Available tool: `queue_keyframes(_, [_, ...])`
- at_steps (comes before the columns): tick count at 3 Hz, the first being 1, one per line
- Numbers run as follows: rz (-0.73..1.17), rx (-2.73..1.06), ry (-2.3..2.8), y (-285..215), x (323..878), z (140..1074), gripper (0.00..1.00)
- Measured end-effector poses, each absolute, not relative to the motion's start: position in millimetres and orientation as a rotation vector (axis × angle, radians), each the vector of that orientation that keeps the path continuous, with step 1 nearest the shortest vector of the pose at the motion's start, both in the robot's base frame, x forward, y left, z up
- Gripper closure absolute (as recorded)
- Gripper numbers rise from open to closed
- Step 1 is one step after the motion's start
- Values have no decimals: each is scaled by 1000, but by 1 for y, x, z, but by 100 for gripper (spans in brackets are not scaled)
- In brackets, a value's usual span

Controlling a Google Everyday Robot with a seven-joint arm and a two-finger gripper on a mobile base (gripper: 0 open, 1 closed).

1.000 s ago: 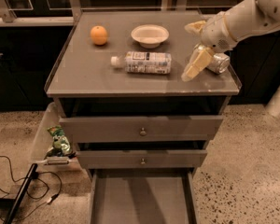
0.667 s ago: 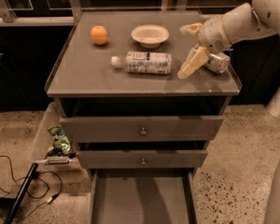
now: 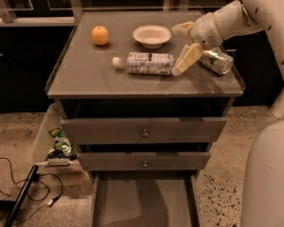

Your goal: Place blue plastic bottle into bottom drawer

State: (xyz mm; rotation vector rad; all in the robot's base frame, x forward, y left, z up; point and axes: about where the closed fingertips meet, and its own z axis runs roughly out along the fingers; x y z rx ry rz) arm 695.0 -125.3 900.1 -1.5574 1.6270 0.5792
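1. Grey cabinet (image 3: 85, 79): centre of view, on a speckled floor (image 3: 9, 141); flat top carrying all loose items; three drawers stacked below.
2. White robot body (image 3: 270, 174): lower right edge of view, beside the cabinet.
3. White arm (image 3: 260, 13): entering from the upper right, reaching left over the right half of the cabinet top.
4. Bottom drawer (image 3: 142, 202): lowest of the three, pulled out toward the camera; flat grey floor and low side walls exposed, nothing seen inside.
5. Top drawer (image 3: 109, 130) and middle drawer (image 3: 113, 161): both pushed in, each with one small round knob at centre.
6. Clear plastic bin (image 3: 40, 141): on the floor just left of the cabinet, a green snack bag (image 3: 60, 143) inside.
7. Blue plastic bottle (image 3: 146, 63): on the cabinet top, near the middle, lying on its side; white cap pointing left, base pointing right; well apart from the bottom drawer.
8. Gripper (image 3: 176, 49): above the cabinet top at the bottle's base end; the two fingers spread wide apart, nothing held between them; lower fingertip just beside the bottle's base, contact not determinable.
9. White bowl (image 3: 152, 35): upright, behind the bottle.
10. Silver-green can (image 3: 217, 60): on its side near the right edge, just right of the gripper, partly hidden by it.
11. Orange (image 3: 100, 35): rear left of the top, left of the bowl.
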Motion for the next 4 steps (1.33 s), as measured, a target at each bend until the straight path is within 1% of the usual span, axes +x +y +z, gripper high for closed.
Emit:
queue_keyframes(2, [379,-1781,1827,-98,701,871,0])
queue_keyframes(3, [355,-1834,1881,-94,700,858,0])
queue_keyframes(4, [353,-1838,1885,-94,700,857,17])
